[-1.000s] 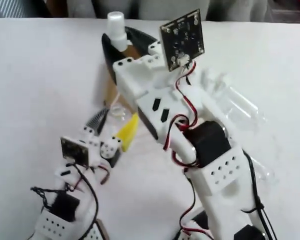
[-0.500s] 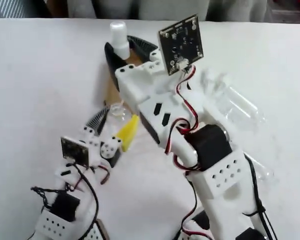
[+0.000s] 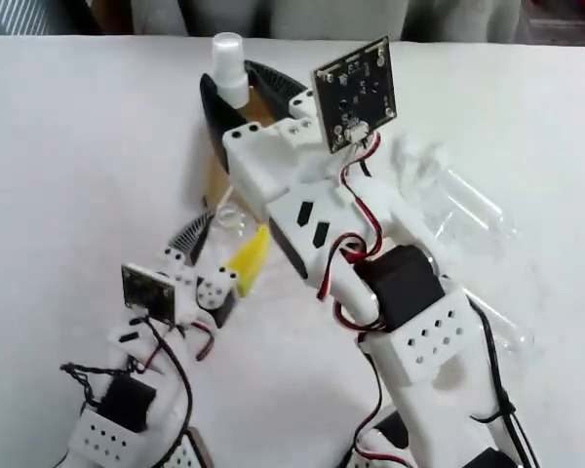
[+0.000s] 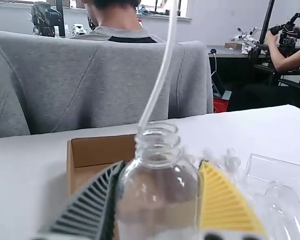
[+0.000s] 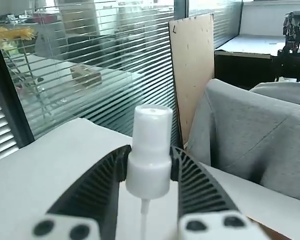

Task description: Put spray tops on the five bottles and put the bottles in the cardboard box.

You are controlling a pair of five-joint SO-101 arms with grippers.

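My left gripper (image 4: 162, 169) is shut on a clear bottle (image 4: 157, 187), held upright between a black finger (image 4: 90, 205) and a yellow finger (image 4: 225, 205). In the high view that left gripper (image 3: 230, 226) holds the bottle (image 3: 229, 216) just in front of the cardboard box (image 3: 214, 175). Above it, my right gripper (image 3: 239, 80) is shut on a white spray top (image 3: 228, 60). The right wrist view has the spray top (image 5: 149, 150) clamped between black fingers (image 5: 97, 190). Its thin tube (image 4: 160, 70) hangs down to the left edge of the bottle's mouth.
The box (image 4: 97, 150) lies close behind the held bottle. Several clear bottles (image 3: 458, 205) lie on the white table to the right of my right arm, also seen as clear bottles (image 4: 275, 185) in the left wrist view. A person in grey sits beyond the table's far edge.
My right gripper has shifted slightly with the spray top above the bottle. The left gripper and its bottle have stayed almost still.
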